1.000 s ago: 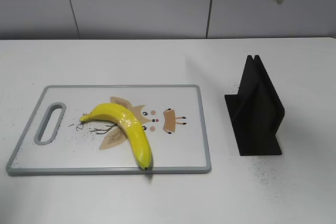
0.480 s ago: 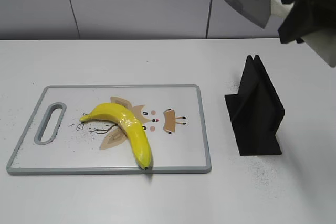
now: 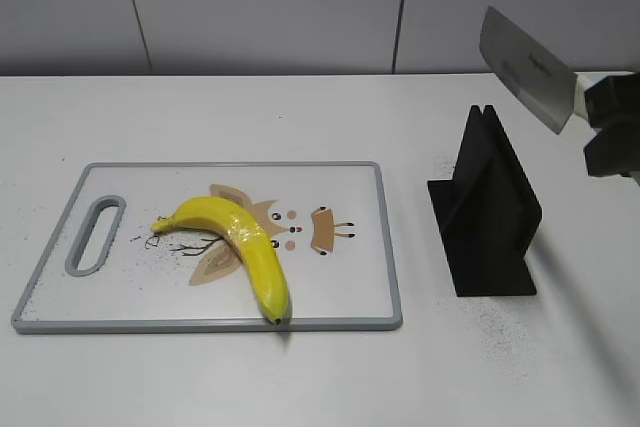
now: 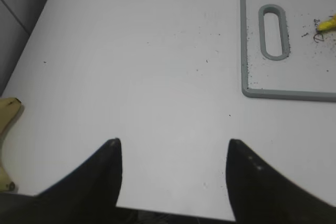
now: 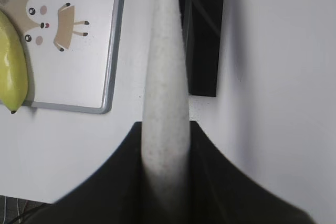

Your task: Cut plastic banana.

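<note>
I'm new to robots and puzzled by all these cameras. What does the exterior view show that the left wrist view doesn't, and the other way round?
Only the exterior view shows the cleaver held up by the right end effector, the black knife holder and the whole plastic banana.

Only the left wrist view shows the left end effector, open over bare table.

Both show the cutting board with its handle slot; the left wrist view catches just one yellow end of the banana at its right edge.

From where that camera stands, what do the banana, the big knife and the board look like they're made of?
The banana looks like plastic: glossy, evenly bright yellow. The knife has a grey blade that looks like metal, and a pale speckled handle, perhaps plastic. The cutting board seems hard white plastic, matte, with a grey rim and a printed cartoon.
</note>
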Robot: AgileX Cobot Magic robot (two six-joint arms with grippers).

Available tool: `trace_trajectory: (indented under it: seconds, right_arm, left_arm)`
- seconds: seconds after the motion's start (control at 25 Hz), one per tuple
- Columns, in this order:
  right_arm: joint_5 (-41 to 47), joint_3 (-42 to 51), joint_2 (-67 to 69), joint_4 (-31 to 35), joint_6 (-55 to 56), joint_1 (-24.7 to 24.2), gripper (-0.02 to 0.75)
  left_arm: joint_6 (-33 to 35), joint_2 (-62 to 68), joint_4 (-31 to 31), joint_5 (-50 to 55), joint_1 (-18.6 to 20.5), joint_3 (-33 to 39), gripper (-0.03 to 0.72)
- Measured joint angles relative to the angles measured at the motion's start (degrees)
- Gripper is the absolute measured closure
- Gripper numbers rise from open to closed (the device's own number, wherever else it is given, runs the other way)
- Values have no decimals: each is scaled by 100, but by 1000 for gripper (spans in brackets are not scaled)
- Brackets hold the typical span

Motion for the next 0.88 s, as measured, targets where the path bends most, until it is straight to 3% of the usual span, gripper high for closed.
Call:
trace_trajectory:
  seconds: [0.44, 0.88]
  right_arm:
    - [-432, 538, -106, 0, 394, 0, 577]
    - [-787, 538, 533, -202, 476, 0, 577]
  left_arm:
    - [-14, -381, -126, -641, -400, 277, 104]
    - [-31, -381, -121, -704, -410, 277, 107]
